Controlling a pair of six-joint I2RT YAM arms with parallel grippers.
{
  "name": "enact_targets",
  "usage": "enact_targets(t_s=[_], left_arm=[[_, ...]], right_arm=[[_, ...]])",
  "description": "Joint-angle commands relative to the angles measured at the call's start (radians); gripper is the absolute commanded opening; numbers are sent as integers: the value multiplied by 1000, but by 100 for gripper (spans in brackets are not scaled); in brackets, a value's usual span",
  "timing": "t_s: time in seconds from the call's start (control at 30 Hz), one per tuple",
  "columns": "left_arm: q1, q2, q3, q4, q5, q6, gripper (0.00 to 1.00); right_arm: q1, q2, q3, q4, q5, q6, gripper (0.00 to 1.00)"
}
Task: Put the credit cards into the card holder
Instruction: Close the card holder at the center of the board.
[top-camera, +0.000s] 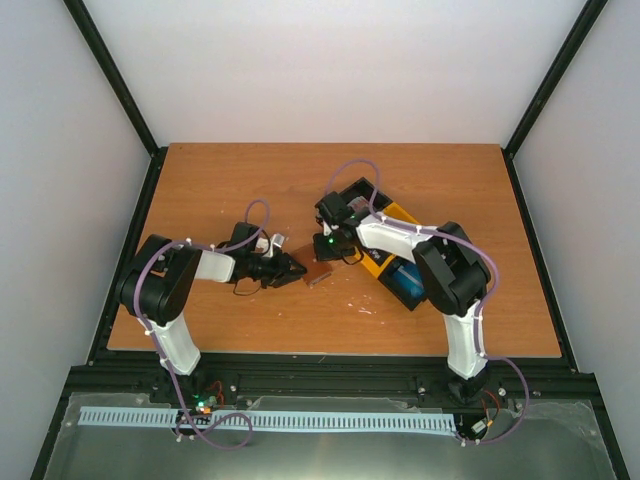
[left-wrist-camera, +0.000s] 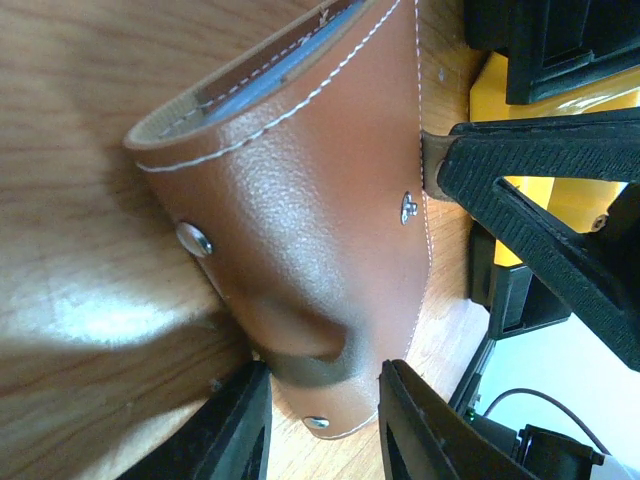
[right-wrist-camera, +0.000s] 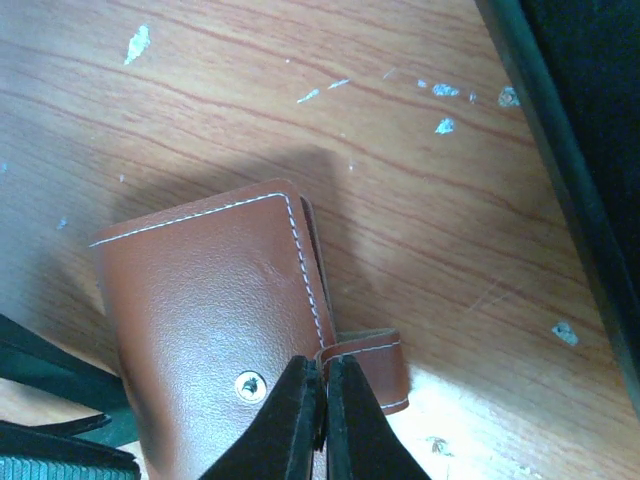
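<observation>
Brown leather item: brown leather bifold card holder (top-camera: 316, 272) with white stitching, resting on the reddish-brown wooden counter (top-camera: 250, 180) between the two arms.
Card holder attitude: the outer cover (right-wrist-camera: 200, 300) faces up in the right wrist view. In the left wrist view the cover bows outward and the grey-blue lining (left-wrist-camera: 270, 80) shows at the open mouth.
Snap tab (right-wrist-camera: 372, 362): short brown strap projecting from one edge of the card holder, with a metal stud (right-wrist-camera: 250, 385) on the cover just beside it.
Right claw (right-wrist-camera: 322, 368): fingers pressed together, clamped on the snap tab where it leaves the cover.
Left claw (left-wrist-camera: 328, 378): fingers apart, one on each side of the card holder's end far from the open mouth. The leather fills the gap between them, but whether they press on it cannot be told.
Bins: black and yellow plastic bins (top-camera: 398, 215) just beside the card holder on its right, under the right arm.
Counter surface: small white flecks (right-wrist-camera: 440, 125) scattered on the wood near the card holder.
</observation>
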Motion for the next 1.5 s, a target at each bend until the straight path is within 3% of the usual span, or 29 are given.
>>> enact_targets(t_s=[0.0,0.27,0.73,1.3,1.47], left_arm=[[-5,114,-80,-117,-313,-18,34],[-4,127,-92,-83,-328,9,35],[12,186,-82,-45,-378,20,34],[23,196,-109,0,-369,13,34],[24,198,-114,4,-372,9,34]], right_arm=[[-31,-52,-46,87,-139,-3,3],[-45,-51,-33,125,-196,-5,3],[40,-21,24,54,66,-97,3],[58,57,75,59,178,-21,5],[60,60,81,51,196,-18,11]])
